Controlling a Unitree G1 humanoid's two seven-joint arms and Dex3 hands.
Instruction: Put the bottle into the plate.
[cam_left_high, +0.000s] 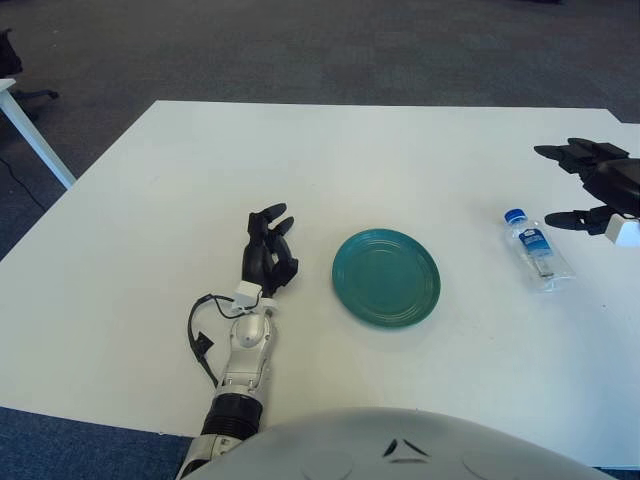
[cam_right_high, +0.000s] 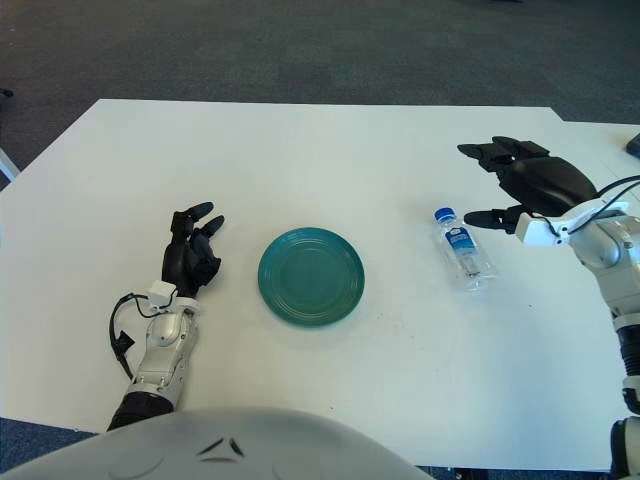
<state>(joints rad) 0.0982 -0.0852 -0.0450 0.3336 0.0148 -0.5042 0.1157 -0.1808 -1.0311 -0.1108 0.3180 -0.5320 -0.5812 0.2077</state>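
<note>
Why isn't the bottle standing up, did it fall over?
It's lying on its side. The bottle is flat on the table, blue cap pointing away from the robot. Whether it fell, cannot tell.

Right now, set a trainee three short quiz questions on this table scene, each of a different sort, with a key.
1. True or false: the bottle stands upright inside the plate.
2. Which hand is nearest the bottle? A) left hand B) right hand C) neither is in view
3. Fill the gap: the bottle's cap is ____ in colour.

Key
1. False: it lies on its side on the white table, to the right of the plate and apart from it.
2. B: the right hand shows just right of the bottle, fingers spread, holding nothing; the left hand shows left of the plate.
3. Blue.
</note>
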